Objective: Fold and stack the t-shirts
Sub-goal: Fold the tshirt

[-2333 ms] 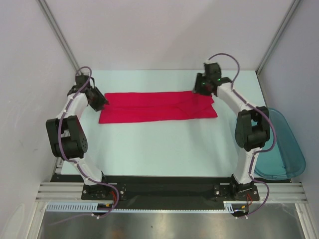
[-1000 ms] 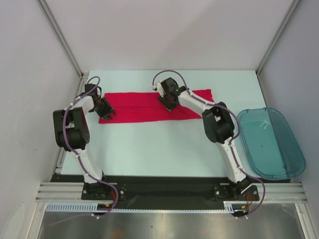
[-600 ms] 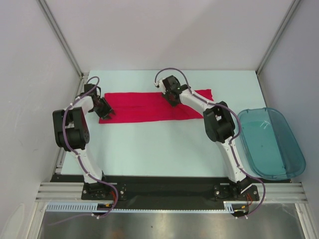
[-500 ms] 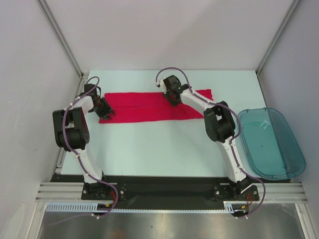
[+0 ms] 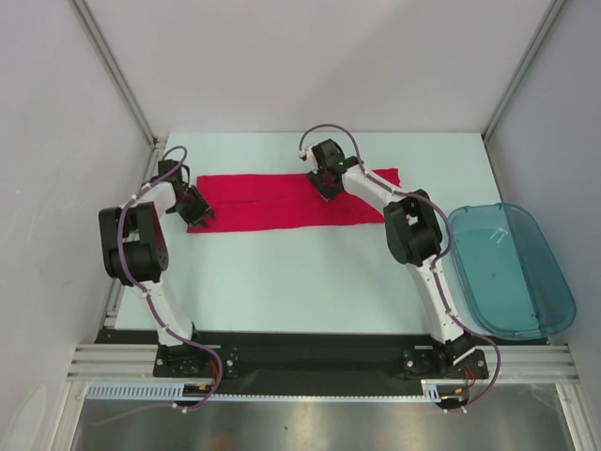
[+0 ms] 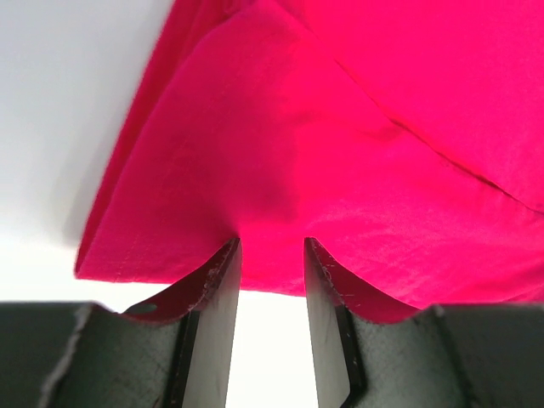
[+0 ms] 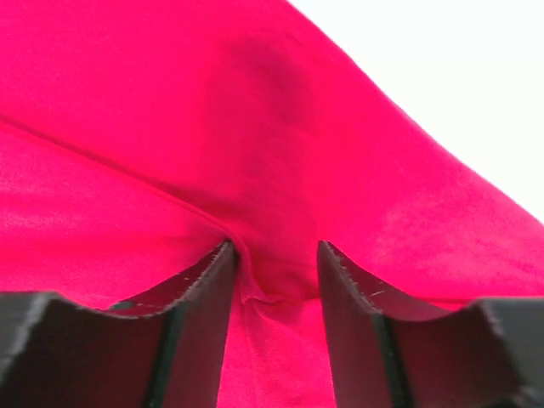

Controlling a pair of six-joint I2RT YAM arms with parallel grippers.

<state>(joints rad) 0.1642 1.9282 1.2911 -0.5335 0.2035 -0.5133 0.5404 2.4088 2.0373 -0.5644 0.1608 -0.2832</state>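
T-shirt: one red t-shirt (image 5: 282, 202) lies as a long flat band across the far part of the tabletop (image 5: 300, 272), running between the two sets of fingers and on past the right ones to a corner further right.
Left fingers: the left fingers (image 6: 212, 297) sit at the band's left end, at its near corner. They are set narrow, with the hem of the cloth loose beneath their tips.
Cloth at the left fingers: the red cloth spreads out ahead of the tips and lies beneath both of them. A seam crosses ahead and to the right. Pale tabletop shows in the slot behind the hem and off to the left.
Right fingers: the right fingers (image 7: 204, 297) are well inside the band's far edge, about midway along it. They are part open over a bunched pleat of the red cloth.
Cloth at the right fingers: cloth fills the gap between the fingers and wrinkles there. A fold line runs off to the left of the tips, and bare tabletop lies ahead to the right.
Bin: the teal bin (image 5: 512, 272) stands well apart from the right fingers, on their near right side at the tabletop's edge.
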